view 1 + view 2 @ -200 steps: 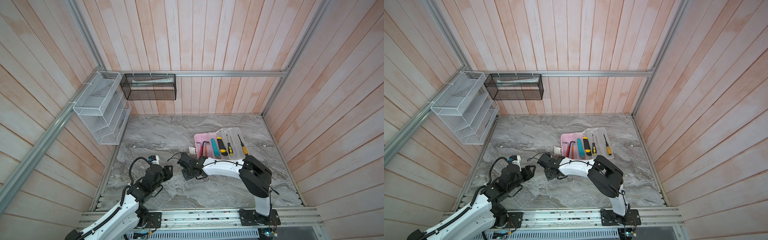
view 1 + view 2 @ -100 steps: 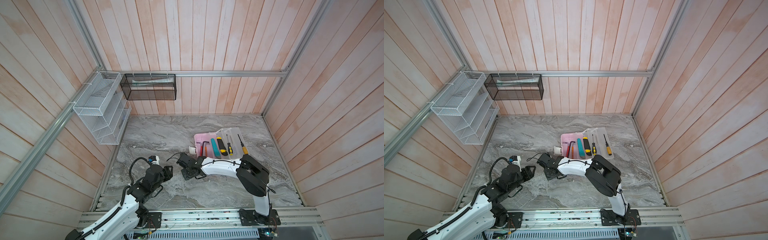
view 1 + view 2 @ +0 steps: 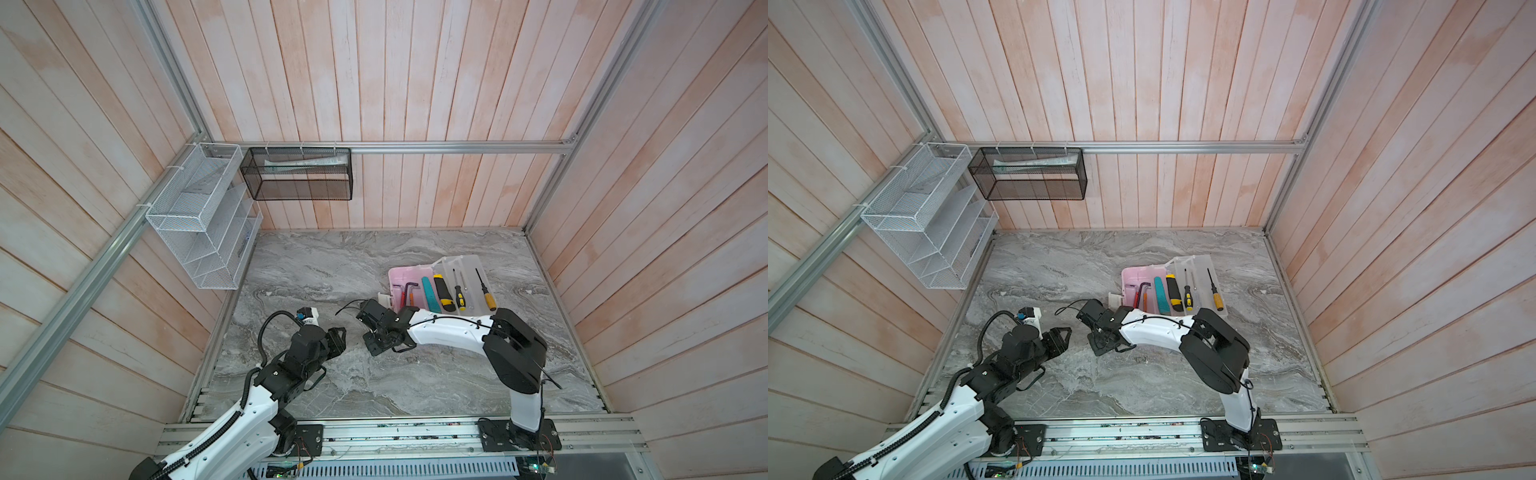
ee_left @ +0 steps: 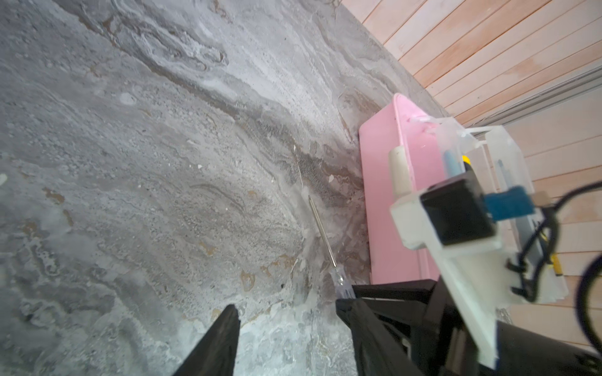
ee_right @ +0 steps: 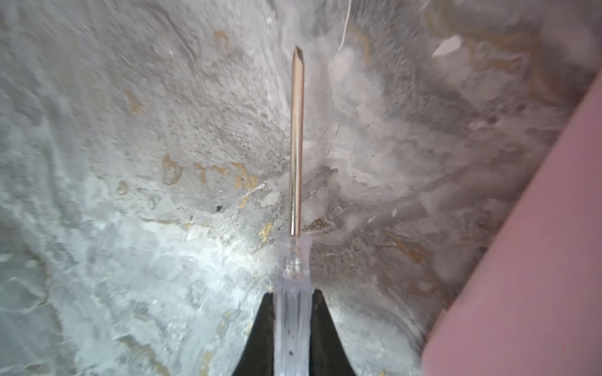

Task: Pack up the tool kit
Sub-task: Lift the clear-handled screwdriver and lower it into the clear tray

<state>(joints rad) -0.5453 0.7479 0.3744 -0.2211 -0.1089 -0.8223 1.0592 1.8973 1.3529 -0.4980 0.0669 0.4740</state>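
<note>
Right arm [image 3: 449,330]: elbow bent, forearm low, just beside the pink case [image 3: 400,276]; right gripper [image 5: 291,302] pinches the clear-handled screwdriver [image 5: 295,146] beside case.
Left arm [image 3: 249,415]: crouched, farther from case; left gripper [image 4: 286,306] partly open, empty.

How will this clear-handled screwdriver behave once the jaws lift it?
Probably stiff and light: the clear-handled screwdriver is a thin metal shaft in slim plastic. Its smooth handle may slip or pivot in the narrow pinch of the right gripper. Released, it likely rolls.
</note>
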